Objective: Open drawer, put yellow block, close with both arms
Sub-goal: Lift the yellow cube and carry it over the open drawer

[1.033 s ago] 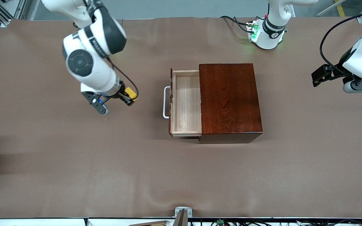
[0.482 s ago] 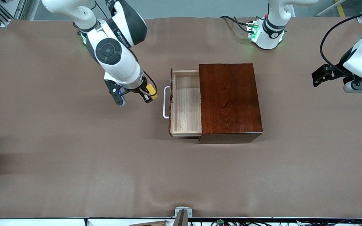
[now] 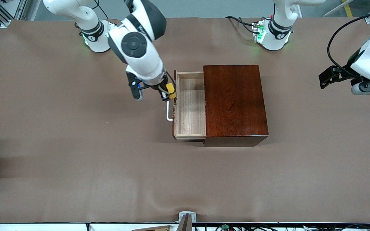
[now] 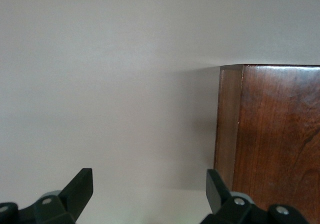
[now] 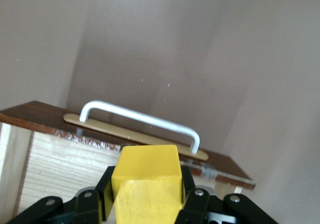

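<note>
Brown table cover (image 3: 75,144) spans the whole work area, wooden box (image 3: 234,102) sitting about mid-table. Drawer (image 3: 189,106) is pulled out toward my right arm's end, pale tray exposed with nothing in it, white handle (image 3: 169,110) on its dark front.

My right gripper (image 3: 167,93) is clamped on the yellow block (image 3: 171,87), jaws tight against two of its sides. It's up in the air over the drawer front and handle, at the tray's edge. In the right wrist view the block (image 5: 146,184) sits square between my fingers (image 5: 102,196), with the handle (image 5: 140,119) and the drawer's front rim just under it.

My left gripper (image 3: 328,76) waits over the table at the left arm's end, well apart from the box. Jaws are spread wide, nothing between them. In the left wrist view its fingertips (image 4: 80,189) frame bare table cover and one corner of the box (image 4: 270,134).
</note>
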`<state>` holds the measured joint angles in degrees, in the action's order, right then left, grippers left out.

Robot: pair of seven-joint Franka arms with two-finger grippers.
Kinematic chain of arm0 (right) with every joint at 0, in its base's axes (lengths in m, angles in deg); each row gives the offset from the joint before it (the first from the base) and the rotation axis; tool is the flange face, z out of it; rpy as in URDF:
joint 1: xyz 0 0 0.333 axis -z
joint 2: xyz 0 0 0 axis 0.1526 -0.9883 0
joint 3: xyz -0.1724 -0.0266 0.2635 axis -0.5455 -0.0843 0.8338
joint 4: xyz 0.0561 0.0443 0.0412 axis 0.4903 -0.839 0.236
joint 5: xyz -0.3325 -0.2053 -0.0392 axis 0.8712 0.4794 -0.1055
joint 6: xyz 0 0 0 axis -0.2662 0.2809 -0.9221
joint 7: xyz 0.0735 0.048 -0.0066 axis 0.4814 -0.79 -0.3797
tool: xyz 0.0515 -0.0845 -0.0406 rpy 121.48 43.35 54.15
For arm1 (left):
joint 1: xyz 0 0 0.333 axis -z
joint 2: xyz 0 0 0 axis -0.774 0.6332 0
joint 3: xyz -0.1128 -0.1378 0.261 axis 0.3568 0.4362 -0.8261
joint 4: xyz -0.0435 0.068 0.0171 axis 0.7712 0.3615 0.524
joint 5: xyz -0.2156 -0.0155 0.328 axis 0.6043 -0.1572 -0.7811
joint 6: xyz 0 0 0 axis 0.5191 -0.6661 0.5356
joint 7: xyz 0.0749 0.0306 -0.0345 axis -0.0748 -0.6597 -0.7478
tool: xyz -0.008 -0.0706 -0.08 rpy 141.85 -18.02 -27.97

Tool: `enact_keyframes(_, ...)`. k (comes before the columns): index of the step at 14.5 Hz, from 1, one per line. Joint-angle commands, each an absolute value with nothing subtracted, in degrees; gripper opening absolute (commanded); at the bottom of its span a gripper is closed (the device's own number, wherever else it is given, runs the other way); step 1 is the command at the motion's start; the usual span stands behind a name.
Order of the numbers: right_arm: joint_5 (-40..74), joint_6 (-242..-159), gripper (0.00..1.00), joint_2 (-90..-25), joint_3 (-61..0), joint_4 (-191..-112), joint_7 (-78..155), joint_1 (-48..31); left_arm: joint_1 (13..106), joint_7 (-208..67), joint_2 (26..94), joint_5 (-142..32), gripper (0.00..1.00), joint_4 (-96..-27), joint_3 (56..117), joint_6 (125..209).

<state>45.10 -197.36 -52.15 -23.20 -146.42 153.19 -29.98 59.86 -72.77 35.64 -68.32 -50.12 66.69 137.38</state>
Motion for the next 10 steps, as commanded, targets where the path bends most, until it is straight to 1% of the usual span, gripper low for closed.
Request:
enact_keyframes(1,44.5,-197.8,0.06,-54.4,-23.9,-143.8,157.2,-32.0,59.6,-71.0,34.7,-67.3,1.0,-51.1,66.6,137.6)
enact_keyframes(3,44.6,-198.3,0.06,-55.1,-23.9,-143.7,160.0,-33.2,59.6,-71.0,34.7,-67.3,1.0,-51.2,66.6,137.6)
enact_keyframes(7,44.7,-203.0,0.06,-56.5,-23.9,-143.7,165.8,-34.3,59.6,-71.0,34.7,-67.3,1.0,-51.3,66.6,137.6)
enact_keyframes(10,44.8,-203.8,0.06,-58.2,-23.9,-143.7,166.4,-35.5,59.6,-71.0,34.7,-67.3,1.0,-51.4,66.6,137.7)
